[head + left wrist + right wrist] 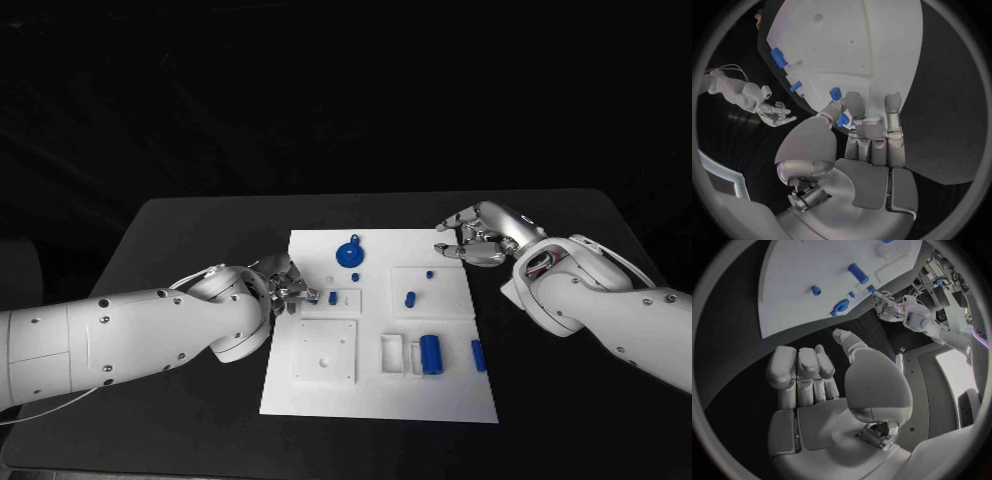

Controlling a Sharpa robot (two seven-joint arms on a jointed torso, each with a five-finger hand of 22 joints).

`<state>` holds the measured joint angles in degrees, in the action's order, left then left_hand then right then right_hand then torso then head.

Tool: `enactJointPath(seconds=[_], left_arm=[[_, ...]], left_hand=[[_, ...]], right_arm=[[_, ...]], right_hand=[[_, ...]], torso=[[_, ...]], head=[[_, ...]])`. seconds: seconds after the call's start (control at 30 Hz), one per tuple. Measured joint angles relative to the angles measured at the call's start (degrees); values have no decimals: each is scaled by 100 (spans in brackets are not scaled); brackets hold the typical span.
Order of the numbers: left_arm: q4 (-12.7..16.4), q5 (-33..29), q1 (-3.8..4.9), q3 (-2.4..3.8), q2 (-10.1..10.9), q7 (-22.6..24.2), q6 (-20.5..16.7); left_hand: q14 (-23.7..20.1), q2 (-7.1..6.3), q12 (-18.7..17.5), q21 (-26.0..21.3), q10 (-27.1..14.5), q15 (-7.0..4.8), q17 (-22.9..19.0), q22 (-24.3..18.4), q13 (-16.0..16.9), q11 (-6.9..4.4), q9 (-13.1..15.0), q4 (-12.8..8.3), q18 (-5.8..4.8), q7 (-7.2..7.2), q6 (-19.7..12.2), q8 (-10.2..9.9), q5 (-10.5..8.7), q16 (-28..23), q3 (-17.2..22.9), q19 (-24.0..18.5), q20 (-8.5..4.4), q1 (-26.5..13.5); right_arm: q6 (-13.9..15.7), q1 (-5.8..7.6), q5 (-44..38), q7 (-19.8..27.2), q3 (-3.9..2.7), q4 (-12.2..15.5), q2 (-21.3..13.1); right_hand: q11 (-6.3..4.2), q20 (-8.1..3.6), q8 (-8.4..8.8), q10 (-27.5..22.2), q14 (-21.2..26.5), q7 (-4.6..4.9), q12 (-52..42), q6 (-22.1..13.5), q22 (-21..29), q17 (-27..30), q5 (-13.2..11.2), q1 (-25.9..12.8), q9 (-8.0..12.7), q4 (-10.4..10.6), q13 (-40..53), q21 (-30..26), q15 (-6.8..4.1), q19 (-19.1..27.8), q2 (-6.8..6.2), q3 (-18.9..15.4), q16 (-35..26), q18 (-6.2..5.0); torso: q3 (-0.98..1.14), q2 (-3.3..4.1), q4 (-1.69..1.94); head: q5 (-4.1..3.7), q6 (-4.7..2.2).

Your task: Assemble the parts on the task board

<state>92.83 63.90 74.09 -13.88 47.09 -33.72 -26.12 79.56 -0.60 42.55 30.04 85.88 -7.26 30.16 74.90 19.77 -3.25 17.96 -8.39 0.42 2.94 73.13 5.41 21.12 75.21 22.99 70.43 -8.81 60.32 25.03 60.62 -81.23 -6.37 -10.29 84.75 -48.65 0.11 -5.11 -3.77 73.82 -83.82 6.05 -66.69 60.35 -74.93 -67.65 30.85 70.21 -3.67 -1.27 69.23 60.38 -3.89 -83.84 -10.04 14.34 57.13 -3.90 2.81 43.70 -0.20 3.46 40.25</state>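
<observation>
Black table (188, 240) — left hand (283, 280) pinches a blue part (313, 297) at the task board (378, 395).

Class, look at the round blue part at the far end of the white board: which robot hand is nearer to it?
Left, narrowly. The left robot hand sits at the task board's left edge, nearer than the round blue part. The right robot hand hovers off the far right corner.

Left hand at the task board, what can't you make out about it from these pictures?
- Head view: left hand covers whatever sits beneath its fingers at the task board's edge.
- Left wrist view: its fingertips hide most of a small blue part; grip or mere touch is unclear.
- Head view: part shapes too small.
</observation>
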Motion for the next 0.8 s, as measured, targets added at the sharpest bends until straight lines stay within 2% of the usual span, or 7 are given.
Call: enactJointPath(seconds=[0.5, 0.8], left_arm=[[-30, -6, 0, 3, -14, -9, -15], [-45, -1, 15, 18, -21, -31, 122]], left_hand=[[10, 0, 0, 0, 0, 10, -1, 4, -1, 0, 9, 14, 0, 0, 0, -3, -6, 0, 17, 0, 0, 0], [-11, -22, 0, 0, 0, -12, -32, 3, -1, 0, 4, 14, 0, 0, 0, -15, -14, 0, 17, 0, 1, 22]], right_arm=[[-3, 0, 0, -1, 0, 3, -6], [-9, 0, 0, -2, 0, 0, -6]], right_hand=[[0, 0, 0, 0, 0, -1, 0, -1, 1, 0, 0, 0, 0, 0, 0, -4, 0, 0, 0, 0, 0, 0], [0, 0, 0, 0, 0, -1, 0, -1, 1, 0, 0, 0, 0, 0, 0, -4, 0, 0, 0, 0, 0, 0]], torso=[[1, 0, -3], [1, -4, -2]], head=[[-9, 12], [-14, 24]])
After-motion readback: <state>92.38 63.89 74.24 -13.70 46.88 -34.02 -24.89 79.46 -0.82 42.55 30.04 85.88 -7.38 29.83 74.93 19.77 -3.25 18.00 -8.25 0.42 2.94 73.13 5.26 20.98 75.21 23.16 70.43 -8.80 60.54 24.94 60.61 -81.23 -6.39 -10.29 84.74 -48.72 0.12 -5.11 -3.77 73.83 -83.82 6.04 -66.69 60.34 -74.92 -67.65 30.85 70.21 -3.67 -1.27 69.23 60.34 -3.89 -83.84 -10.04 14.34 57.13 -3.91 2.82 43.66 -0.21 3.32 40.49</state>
